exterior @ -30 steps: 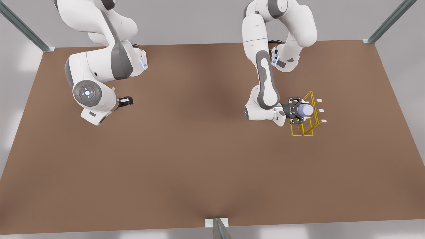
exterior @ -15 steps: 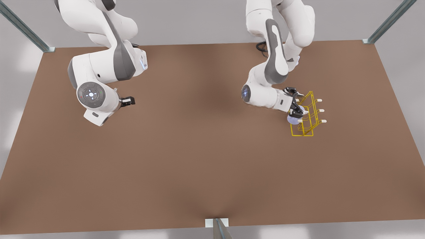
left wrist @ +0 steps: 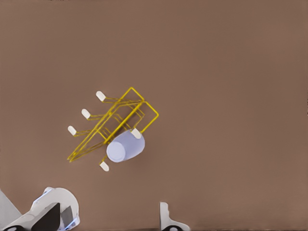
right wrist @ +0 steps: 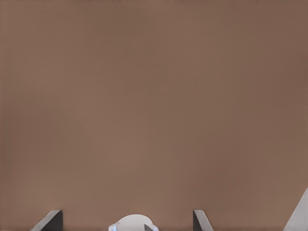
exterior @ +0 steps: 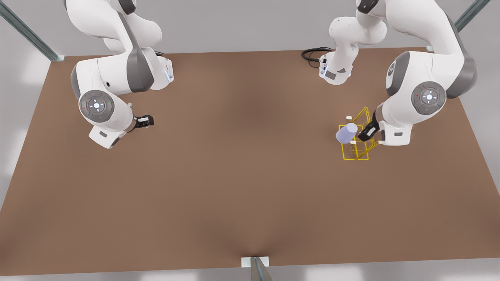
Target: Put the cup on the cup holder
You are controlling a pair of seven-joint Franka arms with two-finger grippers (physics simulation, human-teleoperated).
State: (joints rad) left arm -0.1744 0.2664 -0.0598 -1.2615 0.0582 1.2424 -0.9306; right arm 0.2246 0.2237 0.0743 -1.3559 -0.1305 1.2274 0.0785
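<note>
The cup (exterior: 347, 133) hangs tilted on the cup holder (exterior: 360, 146), near the brown bench's (exterior: 234, 175) far right-hand corner. The left gripper (exterior: 369, 132) spreads empty just beside it; the right gripper (exterior: 144, 121) waits, fingers parted, empty.

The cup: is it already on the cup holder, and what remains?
Done, it seems: the cup hangs tilted on a peg of the cup holder. In hand: nothing; the left tool is open beside the holder. The right tool waits open, far off. Left: probably only retreating.
</note>
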